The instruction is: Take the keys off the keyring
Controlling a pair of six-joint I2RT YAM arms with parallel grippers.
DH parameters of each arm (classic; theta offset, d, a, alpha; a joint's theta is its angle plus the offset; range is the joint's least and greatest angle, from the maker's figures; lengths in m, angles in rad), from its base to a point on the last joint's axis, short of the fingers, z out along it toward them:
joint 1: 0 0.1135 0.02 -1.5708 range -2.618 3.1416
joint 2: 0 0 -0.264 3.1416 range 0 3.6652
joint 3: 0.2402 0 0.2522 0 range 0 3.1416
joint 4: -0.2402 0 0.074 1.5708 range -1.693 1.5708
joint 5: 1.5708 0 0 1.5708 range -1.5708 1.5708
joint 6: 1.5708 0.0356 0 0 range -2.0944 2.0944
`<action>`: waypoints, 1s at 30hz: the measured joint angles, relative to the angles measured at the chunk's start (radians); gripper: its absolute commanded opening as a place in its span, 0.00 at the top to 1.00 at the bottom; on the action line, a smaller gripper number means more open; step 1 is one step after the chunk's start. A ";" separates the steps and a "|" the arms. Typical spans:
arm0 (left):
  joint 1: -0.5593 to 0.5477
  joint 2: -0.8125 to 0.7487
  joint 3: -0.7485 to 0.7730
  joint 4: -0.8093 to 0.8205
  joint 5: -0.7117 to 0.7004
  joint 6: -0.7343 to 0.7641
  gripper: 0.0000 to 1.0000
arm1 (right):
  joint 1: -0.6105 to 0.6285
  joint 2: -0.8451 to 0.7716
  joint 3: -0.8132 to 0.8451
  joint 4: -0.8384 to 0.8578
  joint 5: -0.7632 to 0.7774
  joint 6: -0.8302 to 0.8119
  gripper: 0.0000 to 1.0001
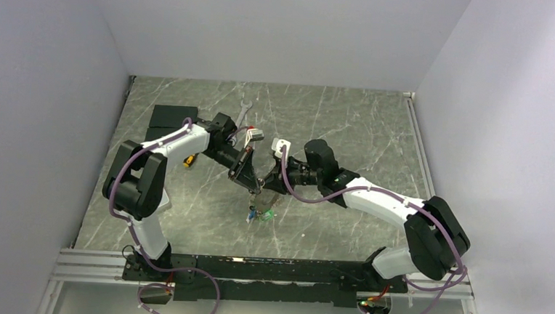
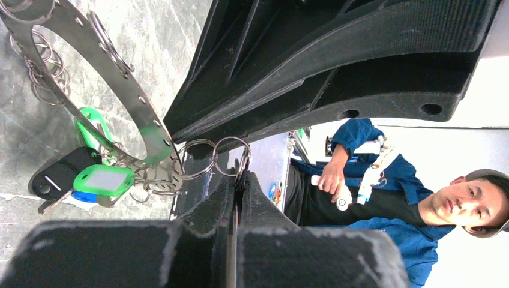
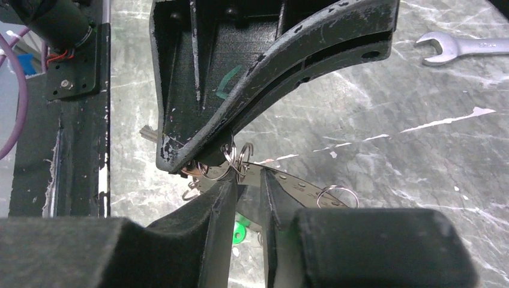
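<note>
The keyring (image 2: 90, 57) is a flat grey metal hoop with holes along it, held above the table where both grippers meet. Several small split rings hang from it. The keys (image 2: 103, 180), with green and blue heads, and a black fob (image 2: 60, 174) dangle below; they also show in the top view (image 1: 260, 214) and the right wrist view (image 3: 241, 231). My left gripper (image 2: 240, 177) is shut on a small split ring (image 2: 231, 157). My right gripper (image 3: 246, 186) is closing around the hoop's band (image 3: 303, 189). In the top view, left gripper (image 1: 251, 187) and right gripper (image 1: 268, 185) almost touch.
A silver wrench (image 3: 462, 48) lies on the marble table beyond the grippers; it shows in the top view (image 1: 242, 115). A black box (image 1: 169, 117) sits at the back left, with a small yellow object (image 1: 189, 160) by the left arm. White walls enclose the table.
</note>
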 measured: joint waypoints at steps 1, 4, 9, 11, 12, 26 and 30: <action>0.000 0.000 0.000 0.000 0.002 -0.002 1.00 | -0.001 0.000 0.002 0.000 0.000 0.000 0.85; 0.001 0.000 0.000 0.000 0.006 -0.006 1.00 | -0.001 0.001 0.013 -0.003 -0.002 -0.010 0.97; 0.018 0.000 0.000 0.001 0.018 -0.019 1.00 | -0.001 0.002 0.026 -0.003 -0.006 -0.029 1.00; 0.030 0.000 0.000 0.002 0.018 -0.020 1.00 | -0.001 0.002 0.026 -0.006 -0.011 -0.038 1.00; 0.039 0.000 0.000 0.004 0.018 -0.020 1.00 | -0.001 0.002 0.026 -0.008 -0.013 -0.044 1.00; 0.089 -0.014 -0.011 0.010 -0.038 -0.020 1.00 | -0.002 0.002 0.017 0.013 -0.008 -0.080 1.00; 0.091 -0.015 -0.011 0.012 -0.053 -0.020 1.00 | -0.006 0.002 0.015 0.019 -0.006 -0.074 1.00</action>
